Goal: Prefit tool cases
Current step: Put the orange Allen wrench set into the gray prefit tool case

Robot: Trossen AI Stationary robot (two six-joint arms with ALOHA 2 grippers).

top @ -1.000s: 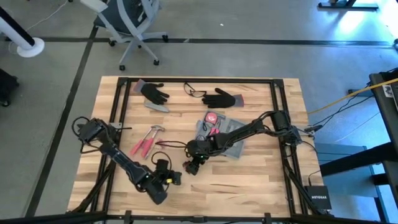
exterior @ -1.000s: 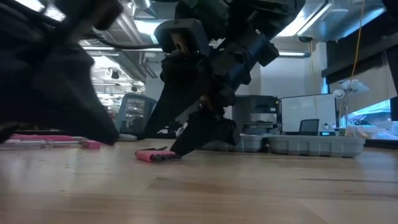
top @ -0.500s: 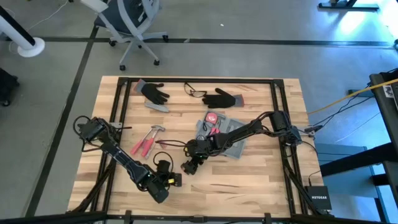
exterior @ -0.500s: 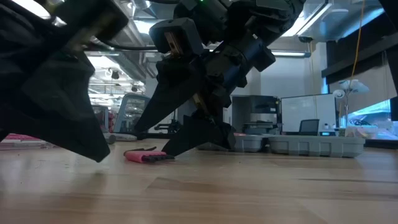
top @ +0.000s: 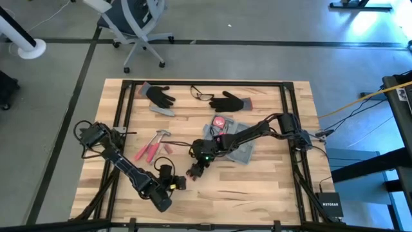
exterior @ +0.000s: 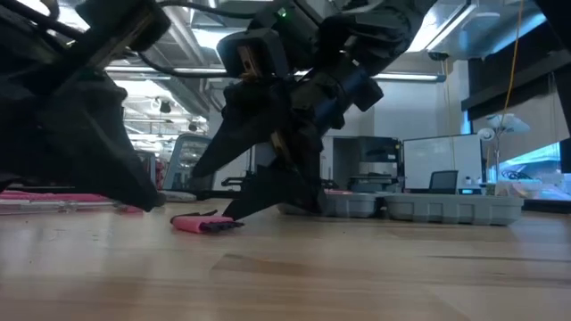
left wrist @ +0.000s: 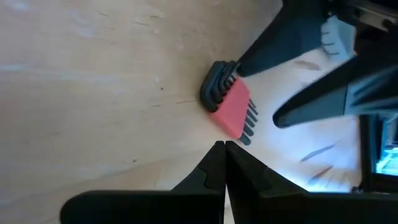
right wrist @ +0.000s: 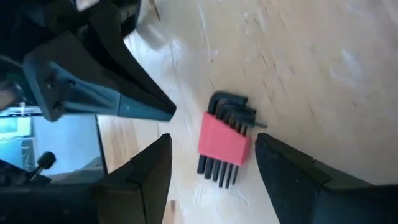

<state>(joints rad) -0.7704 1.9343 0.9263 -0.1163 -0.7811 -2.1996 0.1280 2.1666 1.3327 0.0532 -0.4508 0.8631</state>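
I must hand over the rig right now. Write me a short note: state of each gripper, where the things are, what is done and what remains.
Left gripper: shut, empty, low over the table's front middle, pointing at the hex key set.
Right gripper: open, fingers either side of the hex key set, not yet closed on it.
Hex key set: red holder, lies flat on the wood between both grippers.
Tool case: open, behind the right arm, near the table's centre; a red tool already lies in it.
Pliers and hammer: loose, left of centre.
Gloves and glasses: at the far edge, untouched.
Left to do: grasp the hex keys, fit them in the case, then the other loose tools.
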